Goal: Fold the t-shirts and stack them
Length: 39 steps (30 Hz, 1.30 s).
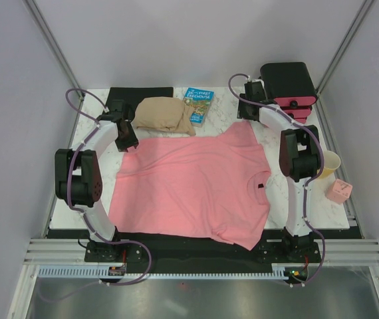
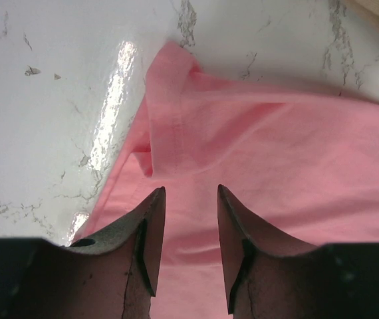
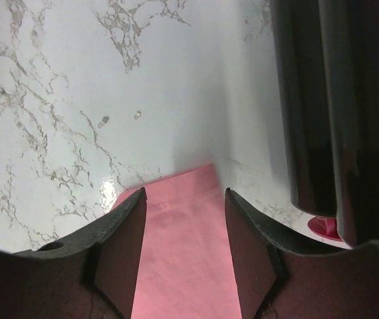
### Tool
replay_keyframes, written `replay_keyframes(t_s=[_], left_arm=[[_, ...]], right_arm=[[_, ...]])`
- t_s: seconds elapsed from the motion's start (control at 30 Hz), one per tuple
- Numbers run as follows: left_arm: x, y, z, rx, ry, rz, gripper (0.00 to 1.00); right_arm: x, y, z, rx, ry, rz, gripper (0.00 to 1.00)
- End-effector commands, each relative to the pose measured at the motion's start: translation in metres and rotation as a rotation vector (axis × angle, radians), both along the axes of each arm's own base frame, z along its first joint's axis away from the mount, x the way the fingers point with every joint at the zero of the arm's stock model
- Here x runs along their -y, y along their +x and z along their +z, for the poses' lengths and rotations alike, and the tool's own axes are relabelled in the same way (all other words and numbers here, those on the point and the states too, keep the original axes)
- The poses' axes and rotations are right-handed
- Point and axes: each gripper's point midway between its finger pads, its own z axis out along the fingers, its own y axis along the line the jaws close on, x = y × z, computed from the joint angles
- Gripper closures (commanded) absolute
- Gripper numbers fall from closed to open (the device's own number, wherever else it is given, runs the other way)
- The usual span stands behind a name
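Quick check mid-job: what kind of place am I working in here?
Probably a lab test cell, not a home: plain walls on aluminium framing, a left arm and right arm bolted to a marble-patterned table, and odd props (book, pink cube) around the salmon-pink t-shirt.

Print on one book cover only.
The blue book (image 1: 198, 104) carries a title including "TREEHOUSE"; the neck label (image 1: 259, 187) of the t-shirt (image 1: 189, 189) is too small to read.

Bright even light, glare on table (image 2: 113, 100), wrist views perhaps soft
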Motion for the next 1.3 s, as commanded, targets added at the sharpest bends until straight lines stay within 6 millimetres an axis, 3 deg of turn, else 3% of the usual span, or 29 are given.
replay_keyframes(t_s=[0.0, 0.03, 0.1, 0.13, 0.17, 0.37, 0.53, 0.57, 0.67, 0.77, 1.07, 1.27], left_arm=[[0.004, 0.013, 0.028, 0.088, -0.025, -0.013, 0.56], [0.004, 0.01, 0.04, 0.119, -0.033, -0.011, 0.56], [0.007, 0.005, 0.055, 0.157, -0.056, -0.009, 0.56], [0.008, 0.0, 0.066, 0.184, -0.063, -0.011, 0.56], [0.009, -0.004, 0.073, 0.201, -0.074, -0.013, 0.56], [0.028, -0.024, 0.105, 0.276, -0.168, -0.101, 0.56], [0.035, -0.037, 0.121, 0.342, -0.209, -0.113, 0.56], [0.035, -0.038, 0.123, 0.351, -0.211, -0.114, 0.55], [0.038, -0.039, 0.122, 0.352, -0.222, -0.127, 0.56], [0.041, -0.039, 0.121, 0.357, -0.243, -0.129, 0.56], [0.058, -0.023, 0.135, 0.4, -0.324, -0.171, 0.55], [0.066, -0.018, 0.149, 0.433, -0.367, -0.192, 0.56]], right_arm=[[-0.014, -0.01, 0.025, 0.048, 0.06, 0.04, 0.42], [-0.018, -0.014, 0.043, 0.078, 0.074, 0.049, 0.42], [-0.025, -0.028, 0.046, 0.07, 0.086, 0.057, 0.42], [-0.027, -0.033, 0.061, 0.094, 0.098, 0.057, 0.42], [-0.029, -0.043, 0.053, 0.068, 0.123, 0.049, 0.43], [-0.035, -0.075, 0.051, 0.026, 0.209, -0.003, 0.47], [-0.056, -0.066, 0.062, 0.039, 0.315, -0.039, 0.49], [-0.069, -0.063, 0.075, 0.067, 0.323, -0.014, 0.49], [-0.092, -0.061, 0.088, 0.09, 0.308, 0.025, 0.47], [-0.101, -0.062, 0.091, 0.085, 0.315, 0.029, 0.46], [-0.071, -0.074, 0.087, 0.077, 0.266, -0.157, 0.44], [-0.067, -0.076, 0.102, 0.097, 0.258, -0.178, 0.43]])
